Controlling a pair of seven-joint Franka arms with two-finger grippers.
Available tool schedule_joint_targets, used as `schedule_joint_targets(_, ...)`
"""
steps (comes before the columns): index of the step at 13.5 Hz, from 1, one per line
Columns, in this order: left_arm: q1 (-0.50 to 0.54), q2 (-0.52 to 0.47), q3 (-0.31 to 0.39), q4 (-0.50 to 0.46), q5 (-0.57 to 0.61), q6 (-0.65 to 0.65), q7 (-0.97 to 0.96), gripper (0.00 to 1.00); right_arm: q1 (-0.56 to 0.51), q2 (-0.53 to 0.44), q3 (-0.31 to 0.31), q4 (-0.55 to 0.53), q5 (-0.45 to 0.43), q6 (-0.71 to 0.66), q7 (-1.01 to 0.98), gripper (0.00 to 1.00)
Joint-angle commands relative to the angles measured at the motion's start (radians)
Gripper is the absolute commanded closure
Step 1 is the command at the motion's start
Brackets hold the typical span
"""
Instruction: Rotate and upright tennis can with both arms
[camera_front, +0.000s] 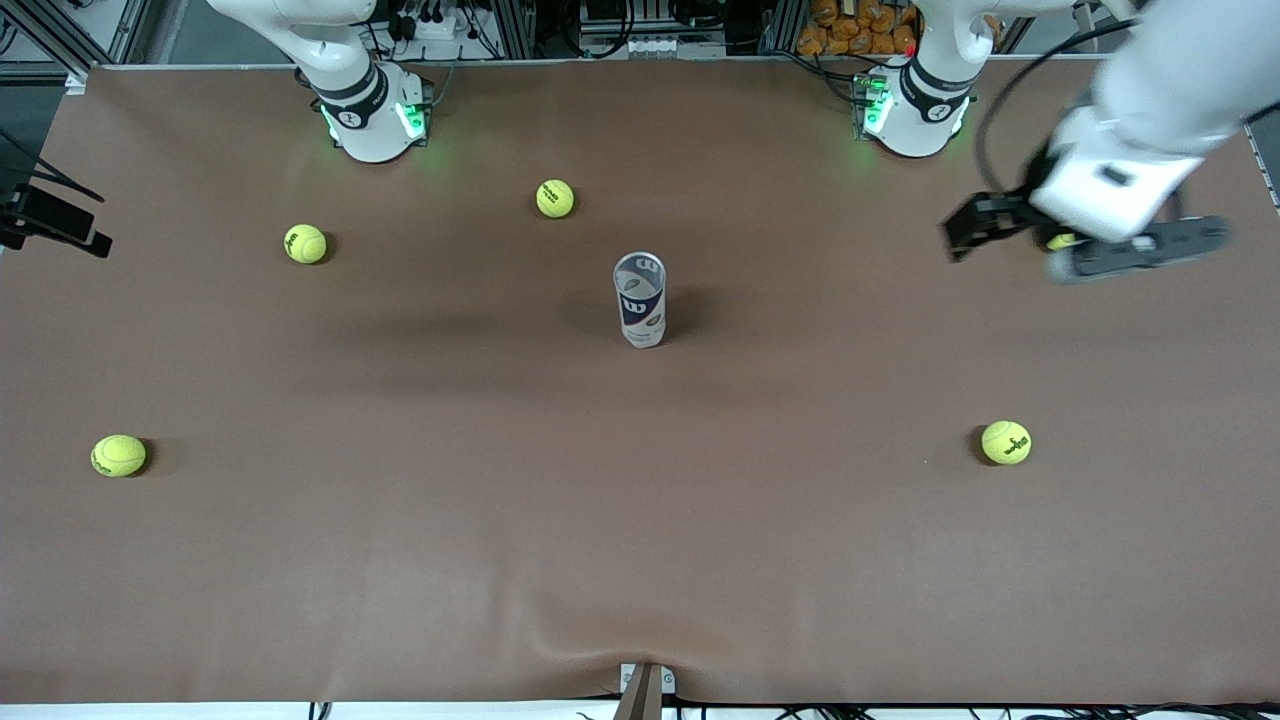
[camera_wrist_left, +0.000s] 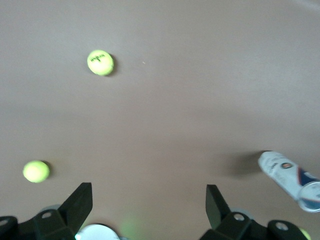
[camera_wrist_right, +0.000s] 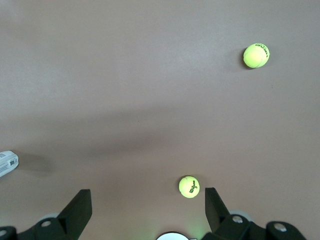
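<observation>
Two tennis balls (camera_front: 1006, 442) lay nearest | tennis can (camera_front: 640, 298) stood upright mid-table (camera_front: 640, 560) | I judged uprighting done | left tool (camera_wrist_left: 150, 210) and right tool (camera_wrist_right: 148, 210) both gaped empty | next: I'd park arms.

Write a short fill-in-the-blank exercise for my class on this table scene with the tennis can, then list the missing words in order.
1. The tennis can stands ____ on the brown table.
2. The fingers of the left gripper are ____.
3. In the front view, ____ loose tennis balls lie fully in view on the table.
4. The right gripper holds ____.

Missing words: upright; open; four; nothing
</observation>
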Motion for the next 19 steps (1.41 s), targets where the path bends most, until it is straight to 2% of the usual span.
schedule_joint_targets(1,0.062,-0.059,-0.013,-0.048,0.015,-0.001,0.127,0.00,-0.022,-0.009,0.013,0.001,0.021,-0.001,-0.011,0.00)
schedule_joint_targets(5,0.058,-0.135,0.069,-0.157,0.003,0.044,0.192,0.00,-0.022,-0.009,0.013,0.001,0.021,-0.002,-0.011,0.00)
schedule_joint_targets(7,0.062,-0.213,0.073,-0.260,0.000,0.090,0.190,0.00,-0.022,-0.009,0.013,0.001,0.021,-0.002,-0.011,0.00)
schedule_joint_targets(8,0.065,-0.229,0.075,-0.275,0.000,0.104,0.190,0.00,-0.022,-0.009,0.013,0.001,0.020,-0.002,-0.011,0.00)
schedule_joint_targets(12,0.056,-0.234,0.125,-0.269,-0.014,0.087,0.195,0.00,-0.021,-0.009,0.013,0.001,0.021,-0.002,-0.011,0.00)
schedule_joint_targets(19,0.035,-0.225,0.121,-0.250,-0.006,0.073,0.187,0.00,-0.016,-0.005,0.013,0.001,0.021,-0.002,-0.011,0.00)
